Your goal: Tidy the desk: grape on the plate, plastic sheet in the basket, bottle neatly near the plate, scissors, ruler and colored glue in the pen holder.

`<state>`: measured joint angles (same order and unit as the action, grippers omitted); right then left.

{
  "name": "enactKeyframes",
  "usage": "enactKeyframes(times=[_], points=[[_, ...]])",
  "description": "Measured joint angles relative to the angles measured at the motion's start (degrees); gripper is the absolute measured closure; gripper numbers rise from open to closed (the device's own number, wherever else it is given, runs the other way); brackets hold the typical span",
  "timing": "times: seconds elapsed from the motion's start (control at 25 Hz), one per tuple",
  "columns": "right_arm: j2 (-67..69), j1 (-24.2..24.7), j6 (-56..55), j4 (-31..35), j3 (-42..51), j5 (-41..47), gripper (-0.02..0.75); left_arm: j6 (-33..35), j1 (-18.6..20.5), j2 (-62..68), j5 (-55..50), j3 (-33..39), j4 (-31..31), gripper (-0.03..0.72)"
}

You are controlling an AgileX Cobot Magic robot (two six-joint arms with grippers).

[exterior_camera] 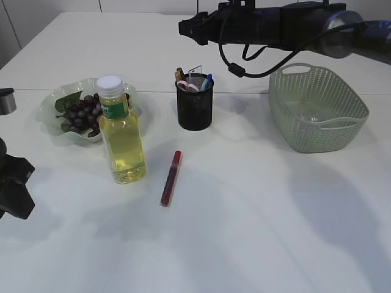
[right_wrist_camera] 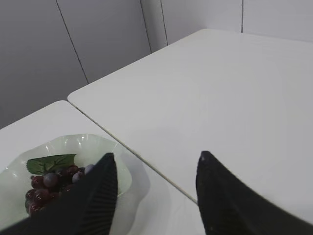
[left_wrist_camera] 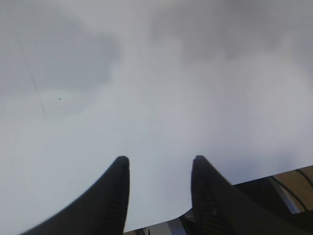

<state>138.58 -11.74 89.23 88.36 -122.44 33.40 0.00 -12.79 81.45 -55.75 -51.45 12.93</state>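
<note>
A bunch of dark grapes (exterior_camera: 84, 112) lies on the pale green plate (exterior_camera: 51, 102) at the left; both also show in the right wrist view, grapes (right_wrist_camera: 46, 183) and plate (right_wrist_camera: 93, 143). A bottle of yellow liquid (exterior_camera: 121, 131) stands upright in front of the plate. A black mesh pen holder (exterior_camera: 195, 102) holds scissors and pens. A red glue pen (exterior_camera: 170, 178) lies flat on the table. The plastic sheet lies in the green basket (exterior_camera: 317, 107). My right gripper (exterior_camera: 191, 28) is open and empty, high above the pen holder. My left gripper (left_wrist_camera: 159, 164) is open and empty at the left edge.
The table is white, with a seam (exterior_camera: 244, 93) running across it behind the pen holder. The left arm's black gripper hangs at the left front edge. The right arm (exterior_camera: 287, 27) spans the upper right above the basket.
</note>
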Motion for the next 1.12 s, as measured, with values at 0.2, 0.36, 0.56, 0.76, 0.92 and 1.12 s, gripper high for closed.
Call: enactKeyframes(times=[0.2,0.36,0.56,0.76,0.92,1.12], points=[[-4.27,-0.11,-29.59,-22.47,0.00,0.53,0.320,0.00,0.00,0.00,0.12,0.00,0.00,0.379],[-10.51,-0.61,-57.15,-45.52,0.00,9.94,0.320,0.00,0.00,0.00,0.96,0.00,0.00,0.380],[-16.11,-2.48,-77.76,-58.87,0.00,23.79,0.342,0.00,0.00,0.00,2.49,0.00,0.00,0.380],[-17.37,-8.08,-99.76,-72.35,-0.12,32.02,0.400,0.00,0.00,0.00,5.50,0.00,0.00,0.380],[-17.37,-13.79,-110.04,-83.20,-0.12,36.94,0.407,0.00,0.00,0.00,7.52,0.00,0.00,0.380],[-16.67,-18.22,-114.47,-85.96,-0.12,37.83,0.407,0.00,0.00,0.00,8.03,0.00,0.00,0.380]])
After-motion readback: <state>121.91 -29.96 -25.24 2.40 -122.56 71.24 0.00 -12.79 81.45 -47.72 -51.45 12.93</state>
